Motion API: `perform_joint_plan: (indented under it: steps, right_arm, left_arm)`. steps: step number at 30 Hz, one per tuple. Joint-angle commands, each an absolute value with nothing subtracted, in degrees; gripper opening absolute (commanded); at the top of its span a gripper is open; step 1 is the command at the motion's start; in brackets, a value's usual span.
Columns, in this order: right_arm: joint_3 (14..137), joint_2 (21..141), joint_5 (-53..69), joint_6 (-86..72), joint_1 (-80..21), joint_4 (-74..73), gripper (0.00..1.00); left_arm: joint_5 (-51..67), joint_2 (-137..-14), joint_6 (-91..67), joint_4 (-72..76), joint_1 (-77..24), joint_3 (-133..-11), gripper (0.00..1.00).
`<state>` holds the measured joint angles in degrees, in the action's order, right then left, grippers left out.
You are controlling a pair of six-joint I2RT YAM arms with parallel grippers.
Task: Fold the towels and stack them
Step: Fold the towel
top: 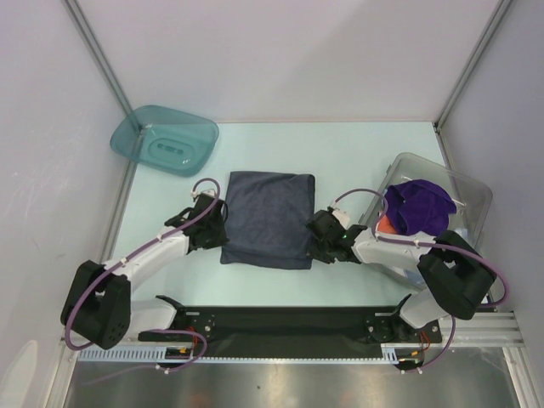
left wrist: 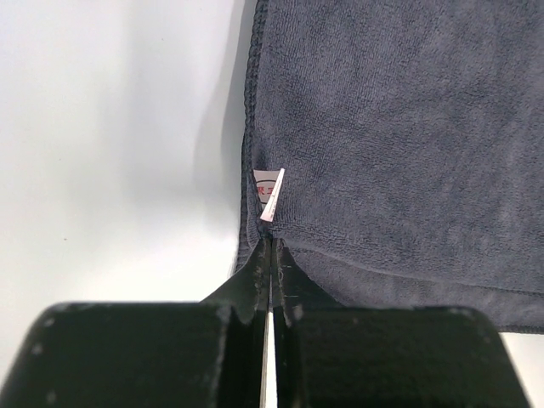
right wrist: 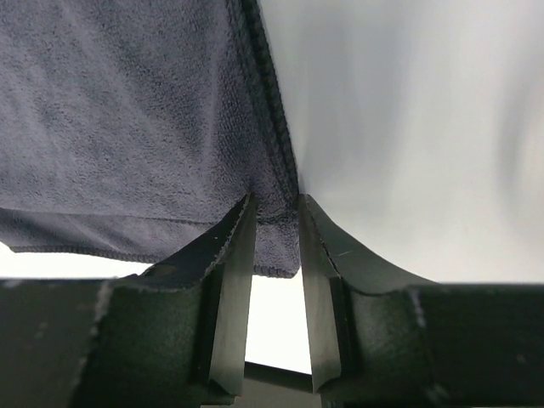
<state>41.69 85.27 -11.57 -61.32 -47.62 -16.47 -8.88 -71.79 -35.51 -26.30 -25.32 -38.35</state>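
My left gripper [left wrist: 270, 242] is pressed together at the left edge of the dark grey-blue towel [top: 268, 219]. My right gripper [right wrist: 277, 202] straddles its near right corner; I cannot tell whether it squeezes. That towel lies folded mid-counter [top: 357, 161], and the purple towel [top: 416, 204] sits in the clear bin [top: 472, 200] to the right.

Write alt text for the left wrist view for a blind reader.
The left gripper has its black jaws shut on the edge of a dark grey-blue terry cloth towel, beside a small white tag, on a white table.
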Motion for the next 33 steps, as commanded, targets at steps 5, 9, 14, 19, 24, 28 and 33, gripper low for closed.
perform_joint_plan:
  steps: [5, 9, 14, 19, 24, 28, 33]
  right_arm:
    - [42.18, 85.25, -15.55, -62.76, -48.43, -17.14, 0.21]
    - [43.33, 84.2, -17.66, -61.88, -48.51, -19.24, 0.05]
    - [45.26, 82.88, -19.34, -59.6, -48.69, -22.23, 0.0]
    - [45.97, 82.79, -20.04, -58.89, -49.04, -23.12, 0.18]
    - [45.18, 83.14, -19.77, -58.36, -49.31, -20.57, 0.05]
    - [45.97, 83.5, -20.47, -57.75, -49.83, -21.36, 0.06]
    - [46.93, 82.27, -21.62, -56.34, -50.45, -21.62, 0.0]
  left_arm:
    - [-10.11, -69.61, -36.56, -26.28, -24.96, -38.14, 0.0]
    - [-10.2, -69.43, -36.65, -26.63, -24.96, -38.41, 0.0]
    - [-11.16, -69.61, -36.56, -28.3, -24.87, -40.69, 0.0]
    - [-11.16, -69.43, -37.09, -28.48, -24.96, -41.05, 0.0]
    - [-10.99, -69.17, -36.91, -28.3, -24.96, -40.43, 0.0]
    - [-10.72, -69.0, -36.74, -28.21, -24.96, -40.52, 0.0]
    - [-10.28, -69.08, -36.56, -28.91, -24.87, -41.39, 0.0]
